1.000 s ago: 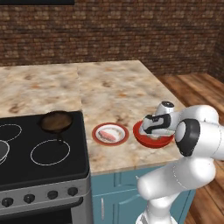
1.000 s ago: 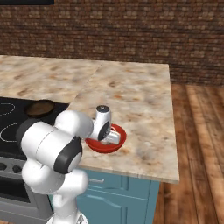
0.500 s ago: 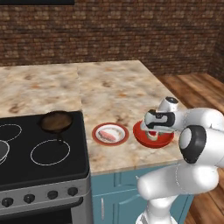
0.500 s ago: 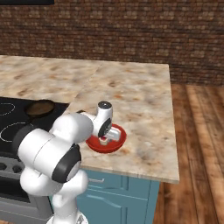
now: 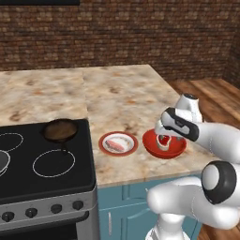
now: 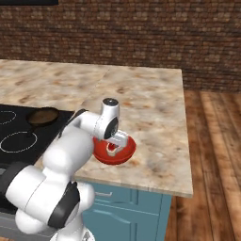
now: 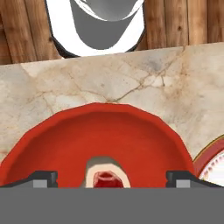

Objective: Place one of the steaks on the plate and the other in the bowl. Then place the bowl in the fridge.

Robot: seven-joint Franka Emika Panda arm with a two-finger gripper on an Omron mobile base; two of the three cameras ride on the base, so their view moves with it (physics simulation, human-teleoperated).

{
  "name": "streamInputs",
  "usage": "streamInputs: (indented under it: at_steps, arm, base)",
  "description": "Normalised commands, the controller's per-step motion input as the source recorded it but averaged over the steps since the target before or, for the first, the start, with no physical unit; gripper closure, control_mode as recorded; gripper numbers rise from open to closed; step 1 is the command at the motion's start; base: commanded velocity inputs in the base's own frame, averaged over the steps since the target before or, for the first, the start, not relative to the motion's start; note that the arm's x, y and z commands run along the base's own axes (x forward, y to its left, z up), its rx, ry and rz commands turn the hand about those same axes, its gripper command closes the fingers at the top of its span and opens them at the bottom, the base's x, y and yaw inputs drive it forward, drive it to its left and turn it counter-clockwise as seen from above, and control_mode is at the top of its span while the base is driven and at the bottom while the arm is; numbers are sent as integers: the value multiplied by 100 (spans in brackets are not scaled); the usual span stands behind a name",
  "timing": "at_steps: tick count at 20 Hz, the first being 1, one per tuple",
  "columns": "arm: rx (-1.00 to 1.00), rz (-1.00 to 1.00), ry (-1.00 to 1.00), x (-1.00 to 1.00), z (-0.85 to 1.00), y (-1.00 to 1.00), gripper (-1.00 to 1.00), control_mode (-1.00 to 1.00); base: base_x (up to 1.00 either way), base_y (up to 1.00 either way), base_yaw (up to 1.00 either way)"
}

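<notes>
Tool [image 5: 163, 140] hanging spread wide over bowl [image 5: 164, 145], steak [image 5: 163, 139] lying inside, gripping nothing. Lifting straight up advisable, avoiding rim; then regrasping bowl rim for fridge.

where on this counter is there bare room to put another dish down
The marble counter is bare from the brick wall forward to the dishes, and along its right edge in the right base view. The front strip is crowded: the plate with a steak sits between the stove and the bowl, where the open claw hangs over the other steak.
</notes>
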Motion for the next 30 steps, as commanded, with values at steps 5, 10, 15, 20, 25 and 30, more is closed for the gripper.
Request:
streamInputs:
  at_steps: [5,10,15,20,25,30]
  arm:
    - [-6,4,8,-51,47,42,-100,-100]
    - [-16,25,1,-44,21,56,-100,-100]
    - [-2,19,-3,-58,0,15,-100,-100]
    - [4,5,9,-11,0,0,-100,-100]
    - [0,0,13,2,0,1,-100,-100]
    - [0,0,3,0,0,0,-100,100]
  base:
    - [0,0,0]
    - [0,0,0]
    - [0,0,0]
    - [0,0,0]
    - [0,0,0]
    - [0,0,0]
